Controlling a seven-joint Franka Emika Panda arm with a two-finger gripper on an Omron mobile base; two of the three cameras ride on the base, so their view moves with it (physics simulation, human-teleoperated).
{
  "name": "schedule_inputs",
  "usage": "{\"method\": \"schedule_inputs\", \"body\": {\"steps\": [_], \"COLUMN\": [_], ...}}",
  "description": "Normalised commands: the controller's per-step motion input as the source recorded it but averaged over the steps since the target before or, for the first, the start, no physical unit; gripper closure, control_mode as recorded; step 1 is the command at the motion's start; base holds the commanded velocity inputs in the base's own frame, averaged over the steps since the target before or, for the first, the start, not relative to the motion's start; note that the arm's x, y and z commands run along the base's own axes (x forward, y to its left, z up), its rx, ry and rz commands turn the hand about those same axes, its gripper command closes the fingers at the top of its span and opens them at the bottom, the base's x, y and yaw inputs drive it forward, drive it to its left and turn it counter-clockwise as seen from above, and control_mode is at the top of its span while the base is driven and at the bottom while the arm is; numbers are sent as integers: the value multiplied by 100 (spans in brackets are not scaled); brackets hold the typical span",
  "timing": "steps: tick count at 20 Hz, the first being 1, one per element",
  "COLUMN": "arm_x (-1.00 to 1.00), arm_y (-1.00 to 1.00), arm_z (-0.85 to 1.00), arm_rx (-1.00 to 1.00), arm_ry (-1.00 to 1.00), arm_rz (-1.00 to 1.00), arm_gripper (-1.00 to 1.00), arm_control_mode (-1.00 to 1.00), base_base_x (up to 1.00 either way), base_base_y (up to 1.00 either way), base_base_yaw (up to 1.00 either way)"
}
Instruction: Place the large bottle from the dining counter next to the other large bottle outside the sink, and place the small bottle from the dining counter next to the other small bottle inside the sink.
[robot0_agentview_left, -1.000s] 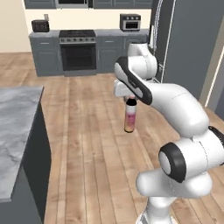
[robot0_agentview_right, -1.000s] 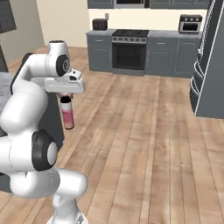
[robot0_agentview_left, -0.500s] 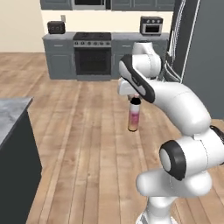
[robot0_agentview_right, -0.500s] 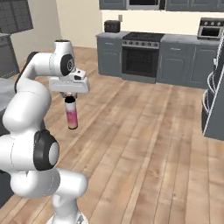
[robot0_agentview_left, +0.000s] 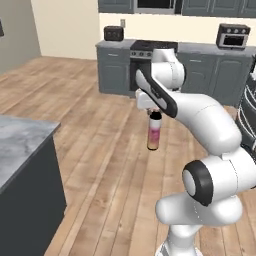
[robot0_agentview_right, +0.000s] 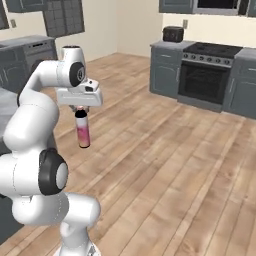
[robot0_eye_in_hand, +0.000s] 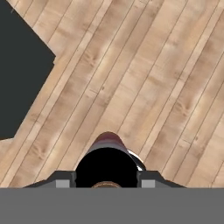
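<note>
Bottle (robot0_agentview_left: 154, 133): hangs upright below the gripper (robot0_agentview_left: 155, 113), long axis vertical, above the wood floor (robot0_agentview_right: 170, 165).
Jaws: pinching the bottle's cap.

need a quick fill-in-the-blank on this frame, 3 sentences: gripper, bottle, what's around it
1. The gripper is shut on the cap end of a ____ that hangs upright below it.
2. Below the bottle lies a floor of ____ planks.
3. In the left base view, the black toaster stands on the grey counter to the ____ of the oven.

Missing words: bottle; wooden; left
</note>
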Motion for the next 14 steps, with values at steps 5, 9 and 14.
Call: {"method": "schedule_inputs", "body": {"steps": [5, 9, 14], "arm_x": [0, 0, 0], "arm_y": [0, 0, 0], "arm_z": [0, 0, 0], "arm_rx": [0, 0, 0], "arm_ry": [0, 0, 0], "arm_rz": [0, 0, 0], "arm_gripper": [100, 100, 100], "arm_control_mode": [100, 100, 100], "base_base_x": [100, 100, 100], "base_base_y": [-47, -51, -52], "base_base_yaw": [40, 42, 45]}}
